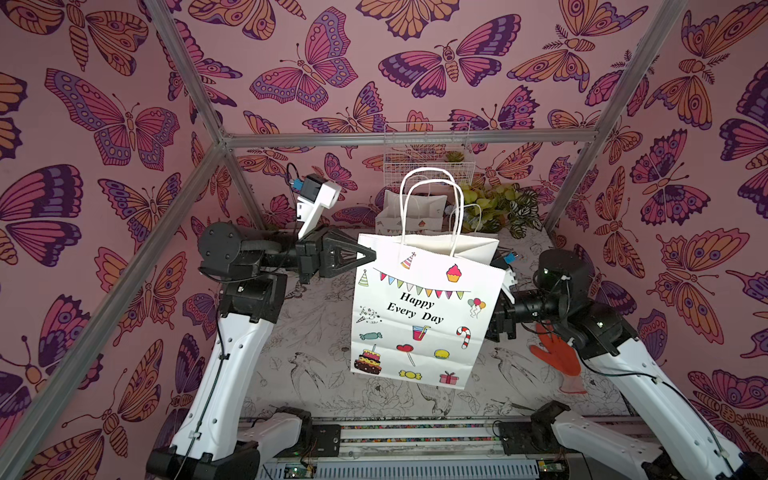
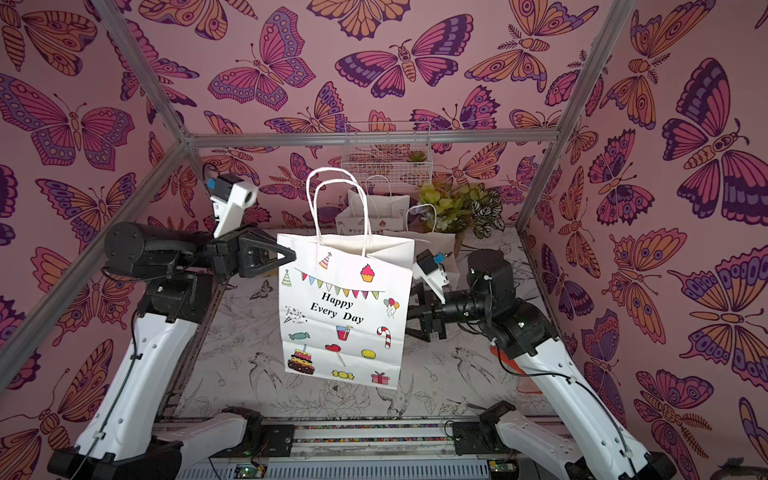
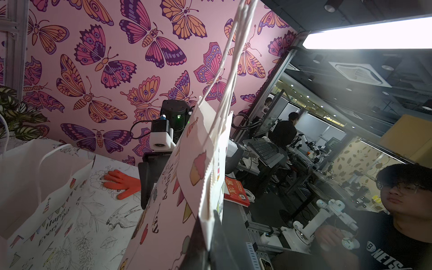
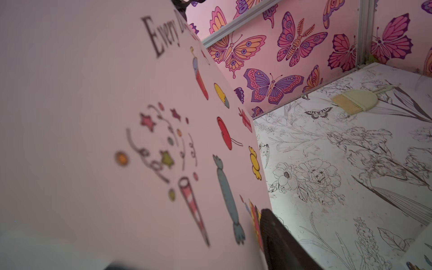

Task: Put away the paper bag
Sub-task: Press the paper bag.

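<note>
While aloft, paper bag (image 1: 419,316) corner between left fingers (image 1: 362,256); right fingers (image 4: 280,240) alongside.

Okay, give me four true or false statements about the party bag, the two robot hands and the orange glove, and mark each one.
1. The paper bag hangs clear of the table. True.
2. The left hand is open, away from the bag. False: it is shut on the bag's top corner.
3. The orange glove lies on the table. True.
4. The right hand holds the glove. False: it sits at the bag's side edge, jaws apart.
</note>
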